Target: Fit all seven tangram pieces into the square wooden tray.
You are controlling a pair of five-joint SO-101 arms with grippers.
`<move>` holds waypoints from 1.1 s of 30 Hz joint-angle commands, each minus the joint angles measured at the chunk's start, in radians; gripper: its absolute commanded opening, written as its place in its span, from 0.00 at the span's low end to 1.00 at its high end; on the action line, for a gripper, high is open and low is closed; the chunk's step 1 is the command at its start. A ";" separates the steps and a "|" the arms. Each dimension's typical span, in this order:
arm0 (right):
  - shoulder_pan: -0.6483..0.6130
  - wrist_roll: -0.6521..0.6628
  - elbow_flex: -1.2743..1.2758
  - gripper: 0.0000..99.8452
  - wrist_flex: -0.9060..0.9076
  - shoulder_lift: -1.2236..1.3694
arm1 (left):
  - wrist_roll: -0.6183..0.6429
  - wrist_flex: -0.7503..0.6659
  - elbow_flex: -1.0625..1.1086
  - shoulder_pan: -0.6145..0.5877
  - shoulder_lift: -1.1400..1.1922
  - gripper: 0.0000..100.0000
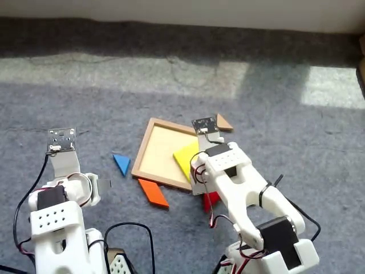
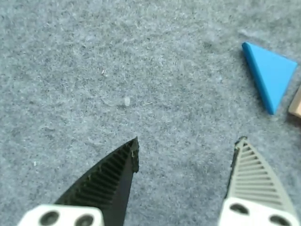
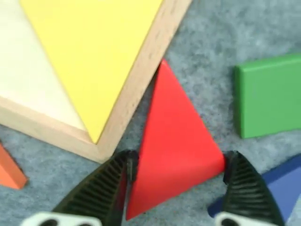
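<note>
The wooden tray (image 1: 141,149) lies mid-counter with a yellow triangle (image 1: 185,155) inside. Just outside its near corner, the red triangle (image 3: 174,141) sits gripped between the right tool (image 3: 181,157)'s fingers. The right wrist view also shows a green square (image 3: 268,96) beside it, which the arm covers from above. The left tool (image 2: 183,150) gapes wide, holding nothing, near the blue triangle (image 2: 270,77) left of the tray.

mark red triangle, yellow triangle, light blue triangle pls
red triangle (image 3: 174,136): right wrist view, centre of its top face.
yellow triangle (image 3: 94,52): right wrist view, middle of its visible face.
light blue triangle (image 2: 270,70): left wrist view, centre of its top face.
</note>
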 commanded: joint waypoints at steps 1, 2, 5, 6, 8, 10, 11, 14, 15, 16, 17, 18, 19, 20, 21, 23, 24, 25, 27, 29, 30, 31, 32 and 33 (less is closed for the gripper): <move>0.047 0.044 -0.044 0.24 0.070 -0.110 | -0.008 -0.014 -0.004 -0.012 0.004 0.31; 0.056 0.049 -0.044 0.24 0.085 -0.150 | -0.008 -0.014 -0.004 -0.012 0.004 0.31; 0.062 0.051 -0.036 0.24 0.116 -0.271 | -0.008 -0.014 -0.004 -0.012 0.004 0.31; 0.059 0.063 -0.036 0.24 0.128 -0.302 | -0.008 -0.014 -0.004 -0.012 0.004 0.31; 0.056 0.106 -0.036 0.24 0.147 -0.354 | -0.008 -0.014 -0.004 -0.010 0.004 0.31; 0.050 0.135 -0.042 0.24 0.160 -0.381 | -0.008 -0.014 -0.004 -0.010 0.004 0.31; 0.048 0.143 -0.044 0.24 0.166 -0.384 | -0.008 -0.014 -0.004 -0.008 0.004 0.31; 0.047 0.152 -0.044 0.24 0.176 -0.384 | -0.008 -0.014 -0.004 -0.008 0.004 0.31; 0.047 0.147 -0.044 0.24 0.174 -0.384 | -0.008 -0.014 -0.004 -0.008 0.004 0.31; 0.047 0.140 -0.044 0.24 0.171 -0.384 | -0.008 -0.014 -0.004 -0.010 0.004 0.31; 0.047 0.120 -0.038 0.25 0.165 -0.384 | -0.008 -0.014 -0.004 -0.010 0.004 0.31; 0.044 0.095 -0.036 0.25 0.165 -0.383 | -0.008 -0.014 -0.004 -0.010 0.004 0.31; 0.033 0.072 -0.036 0.26 0.163 -0.383 | -0.008 -0.014 -0.004 -0.008 0.004 0.31; 0.021 0.051 -0.036 0.28 0.163 -0.383 | -0.008 -0.014 -0.004 -0.007 0.004 0.31; 0.008 0.029 -0.036 0.31 0.159 -0.383 | -0.008 -0.014 -0.004 -0.005 0.004 0.31; -0.015 -0.012 -0.019 0.35 0.128 -0.371 | -0.008 -0.014 -0.004 -0.005 0.004 0.31; -0.022 -0.026 -0.013 0.36 0.113 -0.352 | -0.008 -0.014 -0.004 -0.005 0.004 0.31; -0.025 -0.031 -0.004 0.36 0.093 -0.328 | -0.008 -0.014 -0.004 -0.005 0.004 0.31; -0.027 -0.029 -0.001 0.36 0.056 -0.257 | -0.008 -0.014 -0.004 -0.007 0.004 0.31; -0.025 -0.029 -0.001 0.36 0.031 -0.174 | -0.008 -0.014 -0.004 -0.008 0.004 0.31; -0.024 -0.029 -0.001 0.36 0.024 -0.134 | -0.008 -0.014 -0.004 -0.008 0.004 0.31; -0.024 -0.028 -0.001 0.36 0.024 -0.097 | -0.008 -0.014 -0.004 -0.008 0.004 0.31; -0.021 -0.028 -0.001 0.36 0.024 -0.065 | -0.008 -0.014 -0.004 -0.008 0.004 0.31; -0.016 -0.028 -0.007 0.36 0.022 -0.044 | -0.008 -0.014 -0.004 -0.007 0.004 0.31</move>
